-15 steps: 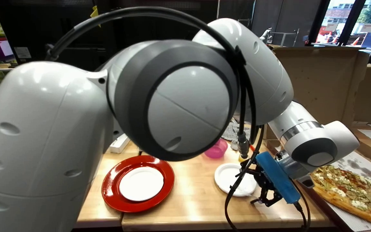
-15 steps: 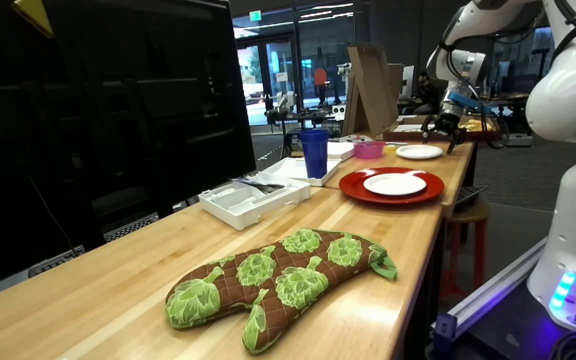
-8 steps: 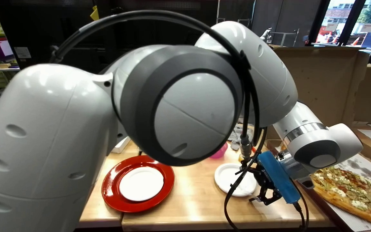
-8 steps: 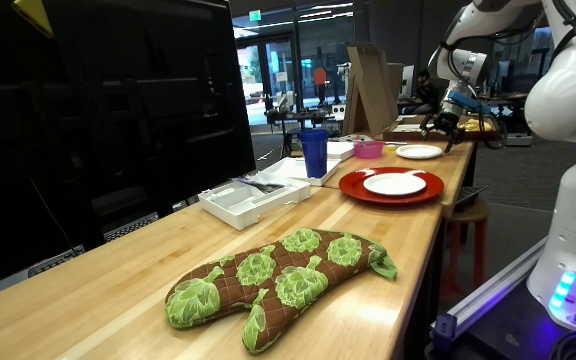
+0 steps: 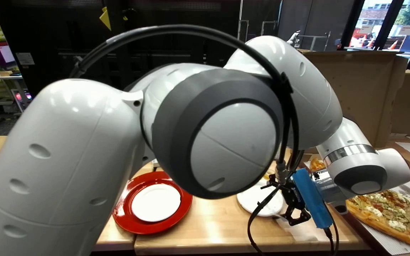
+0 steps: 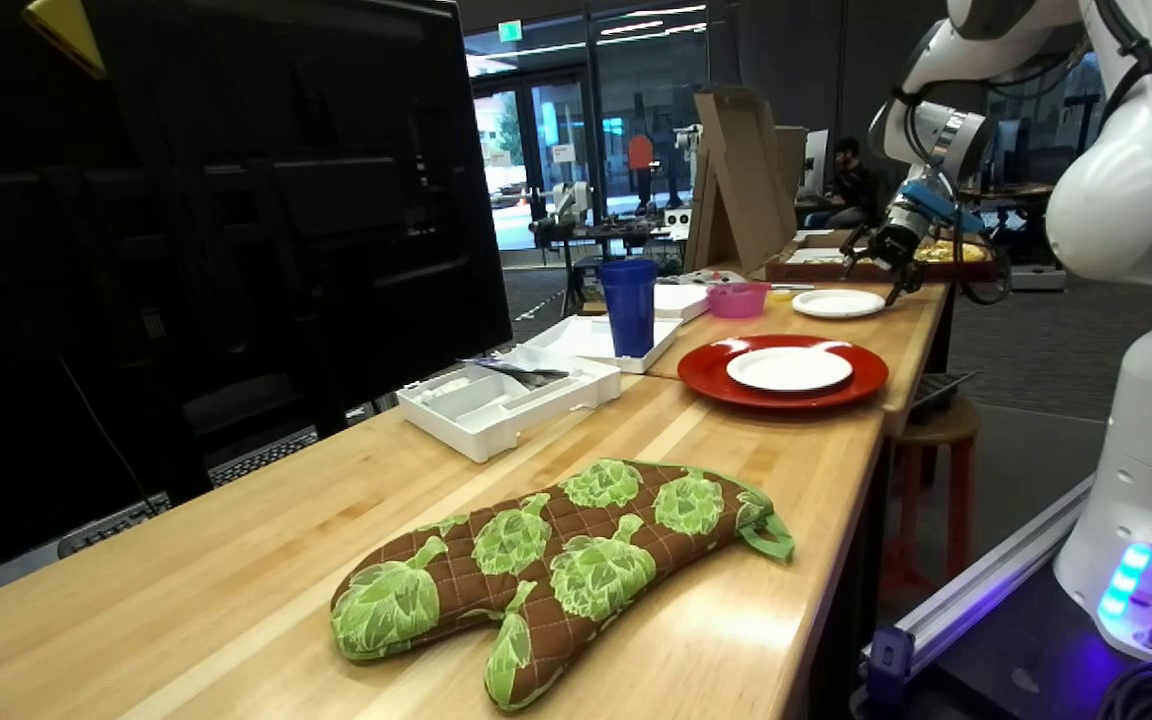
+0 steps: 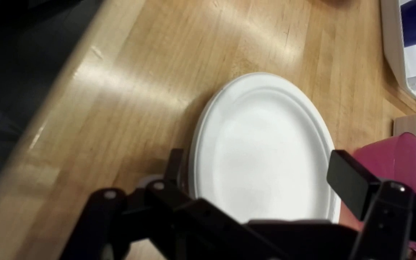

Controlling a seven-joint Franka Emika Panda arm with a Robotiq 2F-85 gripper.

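I've got the gripper [image 7: 260, 173] spread wide, holding nothing, jaws flanking the white plate [image 7: 269, 151] in the wrist view; it lies near the robot-side edge of the bench [image 7: 157, 90], pink bowl [image 7: 388, 159] nearby.

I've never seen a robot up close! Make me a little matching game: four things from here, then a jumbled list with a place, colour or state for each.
1. gripper
2. oven mitt
3. red plate
4. blue cup

A. under a smaller white plate
B. standing in a white tray
C. brown with green pattern
D. jaws apart, close to a separate white plate

Pairs: 1-D, 2-C, 3-A, 4-B
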